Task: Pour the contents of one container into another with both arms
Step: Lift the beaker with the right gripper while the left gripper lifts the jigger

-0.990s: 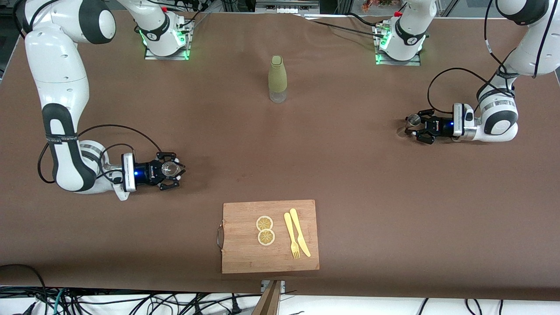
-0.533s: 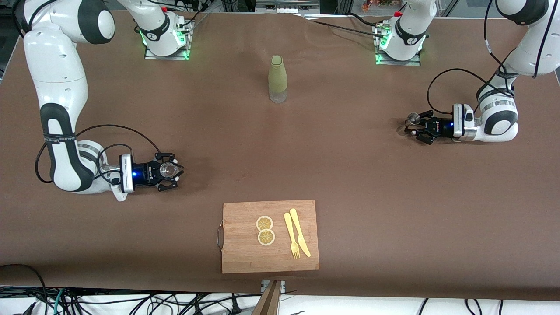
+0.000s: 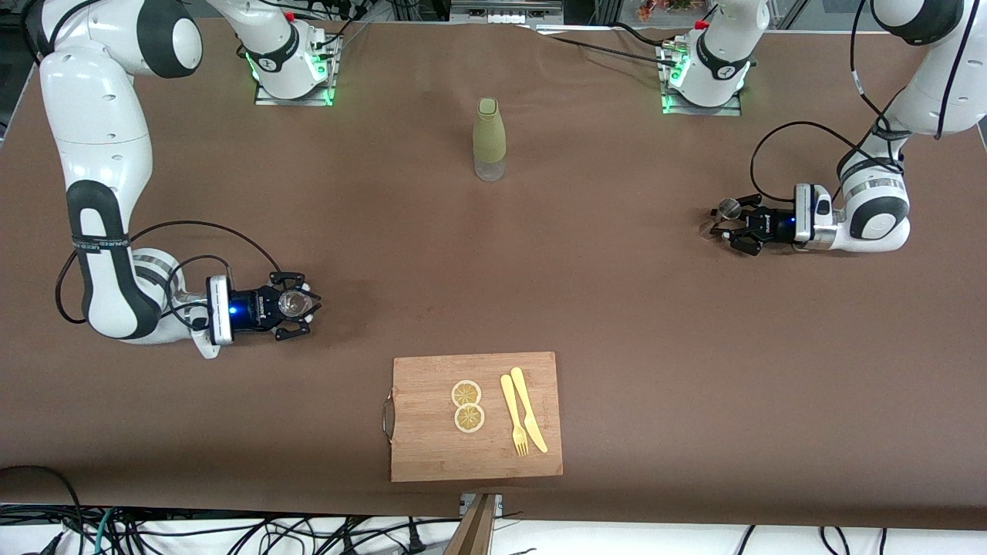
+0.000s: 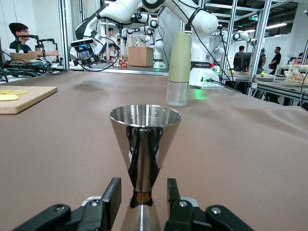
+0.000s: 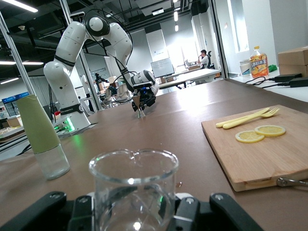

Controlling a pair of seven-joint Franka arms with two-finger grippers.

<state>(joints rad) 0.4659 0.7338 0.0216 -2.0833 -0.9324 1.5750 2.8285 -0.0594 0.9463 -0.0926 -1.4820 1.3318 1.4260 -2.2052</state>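
Observation:
A clear glass beaker point(image 3: 291, 301) stands upright between the fingers of my right gripper point(image 3: 302, 306), which is shut on it near the right arm's end of the table. In the right wrist view the beaker point(image 5: 133, 187) fills the space between the jaws of the right gripper point(image 5: 132, 211). A steel hourglass-shaped jigger point(image 3: 728, 206) stands upright toward the left arm's end. My left gripper point(image 3: 729, 225) lies level around it. In the left wrist view the left gripper point(image 4: 143, 197) is open, with a gap on each side of the narrow waist of the jigger point(image 4: 144, 139).
A pale green bottle point(image 3: 489, 139) stands mid-table, near the arm bases. A wooden cutting board point(image 3: 432, 455) lies close to the front camera. It carries two lemon slices point(image 3: 467, 405) and a yellow fork and knife point(image 3: 523, 416).
My right gripper has slid a little toward its own end of the table with the beaker. The left gripper has shifted slightly and its jaws have narrowed around the jigger.

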